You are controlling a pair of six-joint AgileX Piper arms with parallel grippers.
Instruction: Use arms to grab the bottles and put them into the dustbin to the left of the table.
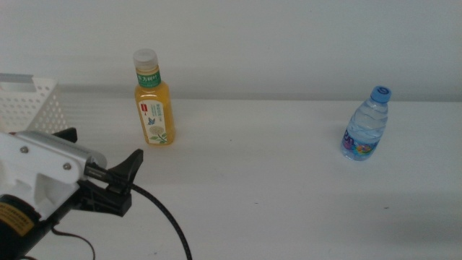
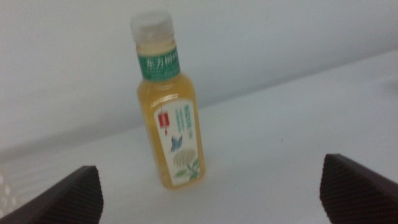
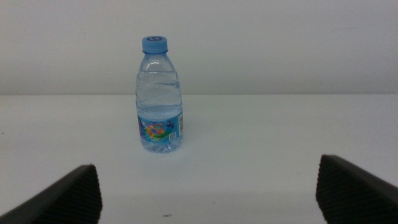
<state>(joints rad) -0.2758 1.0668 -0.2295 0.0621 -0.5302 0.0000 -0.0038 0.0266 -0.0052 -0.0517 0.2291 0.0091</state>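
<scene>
Tall orange-drink plastic bottle (image 1: 154, 100), white cap, green neck band with Chinese characters too blurred to read, white label with a blue bird and a flower — upright at the back of the white desk (image 1: 289, 180), just beside the white perforated plastic basket (image 1: 32, 105) at the desk's left edge. Left gripper (image 1: 101, 155), fingers (image 1: 130, 165) spread wide, empty, near the bottle with bare desk between. Small clear water bottle (image 1: 366, 124), blue cap, multicoloured label, stands upright well apart to the right. Right gripper (image 3: 208, 193) faces it, fingers wide apart, empty.

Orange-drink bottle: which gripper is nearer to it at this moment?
Left. The left gripper is open, just short of the orange-drink bottle, aimed at it. The right gripper is outside the middle view, facing the water bottle instead.
</scene>
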